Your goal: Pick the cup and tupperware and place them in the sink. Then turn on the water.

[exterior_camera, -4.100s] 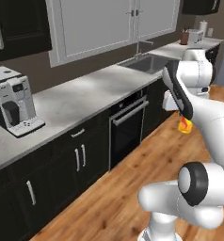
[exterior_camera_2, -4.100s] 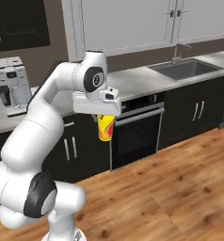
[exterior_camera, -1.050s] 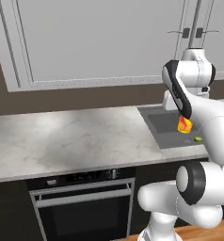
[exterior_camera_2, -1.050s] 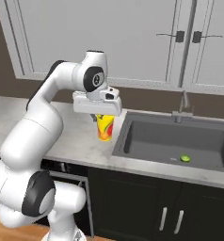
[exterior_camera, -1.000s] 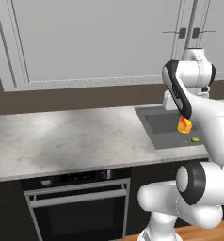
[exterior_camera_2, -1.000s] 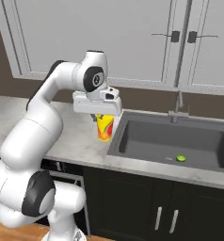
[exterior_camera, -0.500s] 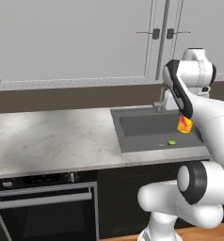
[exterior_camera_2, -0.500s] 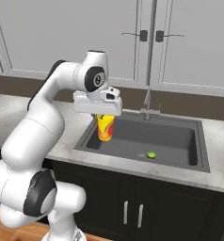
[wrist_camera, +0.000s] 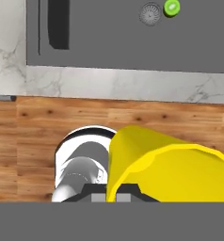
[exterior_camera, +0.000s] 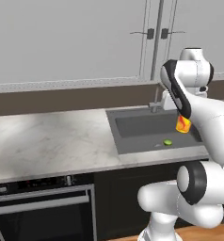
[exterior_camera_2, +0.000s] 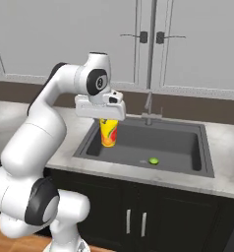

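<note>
My gripper [exterior_camera_2: 108,121] is shut on the cup [exterior_camera_2: 108,133], a yellow tumbler with a red-orange patch, held upright in the air. In the left base view the cup [exterior_camera: 182,124] peeks out behind my forearm. In the hand view the cup [wrist_camera: 165,164] is large at the bottom, with wooden floor under it. The sink [wrist_camera: 132,37] lies beyond the counter's front edge. In the right base view the dark sink [exterior_camera_2: 174,143] is just right of the cup, with its faucet [exterior_camera_2: 148,108] behind. The tupperware and the water are out of view.
A small green round object [exterior_camera_2: 153,160] lies in the basin near the drain [wrist_camera: 150,13]. Marble counter [exterior_camera: 48,141] runs left of the sink, with an oven [exterior_camera: 43,207] below it. White wall cabinets [exterior_camera_2: 153,39] hang above the faucet.
The whole scene has slid left in both base views, so the base has driven right along the counter toward the sink. The cup stays in the shut gripper, unchanged relative to the arm.
</note>
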Available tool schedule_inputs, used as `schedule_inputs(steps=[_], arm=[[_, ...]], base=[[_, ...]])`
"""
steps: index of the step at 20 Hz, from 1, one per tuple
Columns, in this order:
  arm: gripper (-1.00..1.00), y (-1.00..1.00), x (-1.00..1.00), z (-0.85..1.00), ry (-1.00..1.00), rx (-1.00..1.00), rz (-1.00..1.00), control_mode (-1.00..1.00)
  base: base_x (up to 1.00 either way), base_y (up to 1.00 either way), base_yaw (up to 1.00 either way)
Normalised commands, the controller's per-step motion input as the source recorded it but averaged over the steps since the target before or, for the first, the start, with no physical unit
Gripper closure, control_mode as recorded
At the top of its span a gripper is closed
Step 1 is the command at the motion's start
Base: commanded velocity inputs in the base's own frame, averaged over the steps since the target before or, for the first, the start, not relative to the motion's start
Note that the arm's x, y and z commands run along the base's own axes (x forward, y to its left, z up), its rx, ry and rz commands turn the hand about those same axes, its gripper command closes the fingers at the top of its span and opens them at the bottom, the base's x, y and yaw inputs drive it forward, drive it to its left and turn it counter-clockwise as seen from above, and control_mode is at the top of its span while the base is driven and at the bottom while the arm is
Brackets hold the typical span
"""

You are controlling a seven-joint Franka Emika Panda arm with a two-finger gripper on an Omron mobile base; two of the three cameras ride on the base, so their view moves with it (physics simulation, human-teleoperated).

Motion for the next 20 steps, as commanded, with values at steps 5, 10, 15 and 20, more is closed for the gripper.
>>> schedule_inputs(steps=[5,10,15,20], arm=[[1.0,0.0,0.0,0.0,0.0,0.0,0.0,1.0],[1.0,0.0,0.0,0.0,0.0,0.0,0.0,1.0],[1.0,0.0,0.0,0.0,0.0,0.0,0.0,1.0],[1.0,0.0,0.0,0.0,0.0,0.0,0.0,1.0]], base=[[0.39,0.0,-0.14],[0.48,-0.02,-0.04],[0.4,-0.33,0.0],[0.24,-0.36,0.0]])
